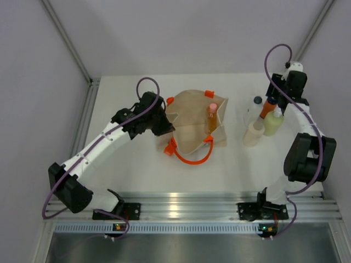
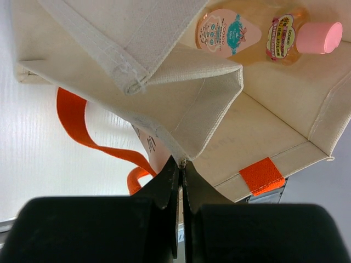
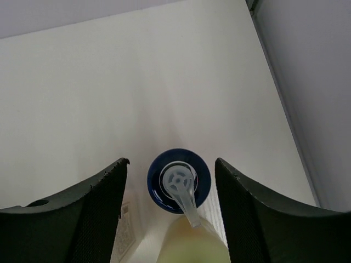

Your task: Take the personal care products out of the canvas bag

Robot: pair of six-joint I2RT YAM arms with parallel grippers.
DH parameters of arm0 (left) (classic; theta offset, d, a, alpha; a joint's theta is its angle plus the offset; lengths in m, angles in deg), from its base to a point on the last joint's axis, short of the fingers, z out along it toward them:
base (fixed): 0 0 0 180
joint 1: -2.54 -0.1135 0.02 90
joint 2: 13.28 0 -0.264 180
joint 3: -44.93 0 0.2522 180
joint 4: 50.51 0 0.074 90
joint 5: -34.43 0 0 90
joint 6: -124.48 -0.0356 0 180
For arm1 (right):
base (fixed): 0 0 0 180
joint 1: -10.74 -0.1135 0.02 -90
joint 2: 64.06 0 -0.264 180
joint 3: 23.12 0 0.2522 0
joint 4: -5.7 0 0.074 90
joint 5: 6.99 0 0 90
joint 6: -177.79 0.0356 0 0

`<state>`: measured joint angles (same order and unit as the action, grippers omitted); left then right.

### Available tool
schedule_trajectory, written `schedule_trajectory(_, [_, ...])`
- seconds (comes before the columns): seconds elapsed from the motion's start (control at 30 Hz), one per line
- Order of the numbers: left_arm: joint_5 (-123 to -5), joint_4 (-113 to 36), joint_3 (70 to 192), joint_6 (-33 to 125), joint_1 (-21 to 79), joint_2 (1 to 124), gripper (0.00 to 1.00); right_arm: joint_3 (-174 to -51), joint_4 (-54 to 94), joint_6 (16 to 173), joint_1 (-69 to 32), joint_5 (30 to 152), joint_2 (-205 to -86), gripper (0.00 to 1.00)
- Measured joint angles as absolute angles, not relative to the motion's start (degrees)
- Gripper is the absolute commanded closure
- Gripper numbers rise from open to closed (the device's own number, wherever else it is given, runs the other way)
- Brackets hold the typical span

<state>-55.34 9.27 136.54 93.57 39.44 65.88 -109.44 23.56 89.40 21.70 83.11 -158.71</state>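
Left gripper [image 2: 181, 164]: clamped on canvas bag [image 2: 263, 131] rim.
Right gripper [image 3: 171, 160]: jaws apart, straddling dark-capped bottle [image 3: 156, 186].
Your risk: finger clips cap on lift-off, bottle topples onto cream bottle [image 1: 253, 134].

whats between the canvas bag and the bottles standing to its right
Nothing: in the top view only a bare strip of table separates the canvas bag from the cream bottle, the nearest of that group.

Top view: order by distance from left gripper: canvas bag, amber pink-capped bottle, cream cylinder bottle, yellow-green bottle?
1. beige canvas bag, pinched by the left gripper
2. slim amber pink-capped bottle, at bag's right side
3. cream cylinder bottle, right of bag
4. pale yellow-green bottle, farthest right
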Motion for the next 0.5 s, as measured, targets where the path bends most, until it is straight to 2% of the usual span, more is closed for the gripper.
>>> schedule_trajectory(0.23, [-55.3,9.3,136.7,93.4,39.3,66.1,1.0,-114.1,27.1,89.3,16.0,80.9,-155.6,0.38])
schedule_trajectory(0.5, [-54.8,9.4,137.2,93.9,38.4,66.1,1.0,-119.7,35.7,90.3,-6.9,77.6,-148.8,0.43])
